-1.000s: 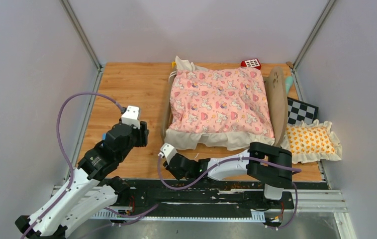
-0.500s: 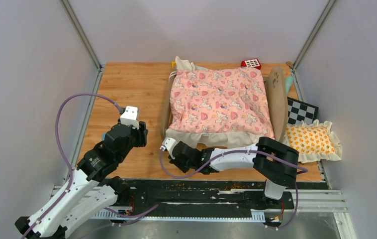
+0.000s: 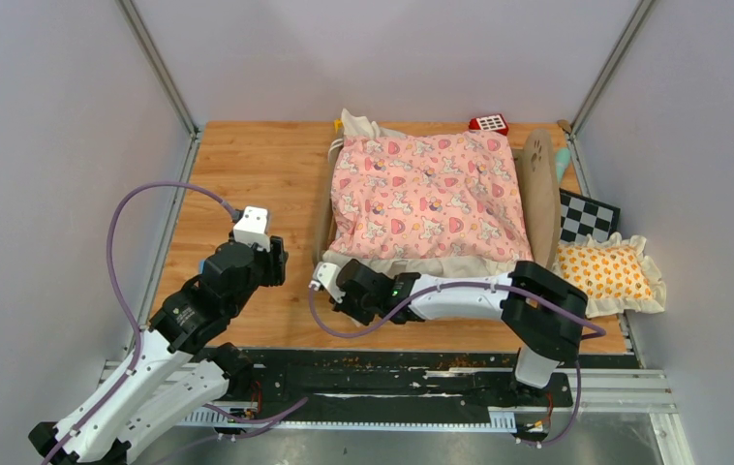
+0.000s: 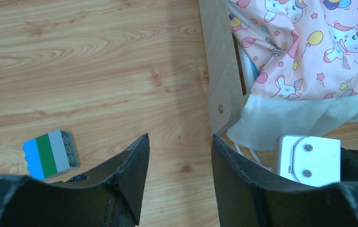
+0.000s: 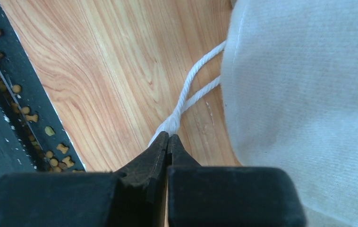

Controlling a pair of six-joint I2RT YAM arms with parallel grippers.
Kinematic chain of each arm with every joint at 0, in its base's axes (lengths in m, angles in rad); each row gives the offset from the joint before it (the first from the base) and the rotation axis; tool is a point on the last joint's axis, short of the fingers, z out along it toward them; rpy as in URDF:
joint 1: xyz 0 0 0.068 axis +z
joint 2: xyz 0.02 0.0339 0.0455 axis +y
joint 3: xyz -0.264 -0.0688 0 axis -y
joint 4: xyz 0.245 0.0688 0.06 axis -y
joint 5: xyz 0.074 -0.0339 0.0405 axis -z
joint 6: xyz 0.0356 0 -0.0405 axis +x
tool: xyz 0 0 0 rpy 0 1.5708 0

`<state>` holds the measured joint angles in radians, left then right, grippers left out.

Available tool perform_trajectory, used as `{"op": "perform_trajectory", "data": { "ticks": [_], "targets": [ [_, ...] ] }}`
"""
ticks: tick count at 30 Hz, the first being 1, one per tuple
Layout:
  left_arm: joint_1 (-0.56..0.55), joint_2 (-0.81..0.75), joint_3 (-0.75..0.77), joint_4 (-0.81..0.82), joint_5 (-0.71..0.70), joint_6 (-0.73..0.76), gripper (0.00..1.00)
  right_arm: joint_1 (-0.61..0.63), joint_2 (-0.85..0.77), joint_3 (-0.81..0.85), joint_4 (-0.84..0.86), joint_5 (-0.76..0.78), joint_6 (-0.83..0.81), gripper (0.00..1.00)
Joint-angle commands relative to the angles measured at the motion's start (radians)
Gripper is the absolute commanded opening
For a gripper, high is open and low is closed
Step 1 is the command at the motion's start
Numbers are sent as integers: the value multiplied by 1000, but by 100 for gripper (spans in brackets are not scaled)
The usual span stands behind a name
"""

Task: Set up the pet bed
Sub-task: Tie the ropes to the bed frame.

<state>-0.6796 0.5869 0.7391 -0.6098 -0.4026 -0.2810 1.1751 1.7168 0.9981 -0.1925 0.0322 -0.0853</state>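
The pet bed [image 3: 325, 208] lies on the wooden table with its rounded headboard [image 3: 539, 184] to the right. A pink unicorn quilt [image 3: 431, 199] covers it, and the cream ruffle [image 5: 304, 94] hangs over the near side. A white cord [image 5: 186, 94] runs out from under the ruffle. My right gripper [image 5: 168, 136] is shut on that cord at the bed's near left corner [image 3: 322, 287]. My left gripper [image 4: 179, 138] hangs open over bare table just left of the frame's side rail [image 4: 222, 71], holding nothing [image 3: 271, 263].
A blue, green and grey block [image 4: 49, 153] lies on the table left of my left gripper. An orange frilled pillow [image 3: 605, 273] and a checkered board [image 3: 586, 218] sit right of the headboard. A red toy [image 3: 488, 123] is behind the bed. The black rail [image 5: 7, 94] carries crumbs.
My right gripper moved from near the rail up to the bed's near left corner and shut on the white cord. The left arm barely shifted.
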Motion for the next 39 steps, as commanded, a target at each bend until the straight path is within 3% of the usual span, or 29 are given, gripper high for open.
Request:
{"op": "perform_trajectory", "data": {
  "ticks": [1,20,22,25,28,39],
  "targets": [
    [-1,1,-6,26,-12,13,58,-18,-25,33,-23,7,-82,0],
    [-1,10,-6,28,-4,14,58,-29,2,3,44,85,-340,0],
    [-1,11,-6,28,-4,15,58,-29,6,-5,50,80,-370,6],
    [-1,11,-6,28,-4,16,58,-29,15,-13,42,82,-407,24],
    [-1,11,-7,28,-2,15,58,-29,3,-30,32,91,-440,33],
    [-1,12,-6,28,-1,13,58,-30,-230,-154,-16,-70,-607,37]
  ]
}}
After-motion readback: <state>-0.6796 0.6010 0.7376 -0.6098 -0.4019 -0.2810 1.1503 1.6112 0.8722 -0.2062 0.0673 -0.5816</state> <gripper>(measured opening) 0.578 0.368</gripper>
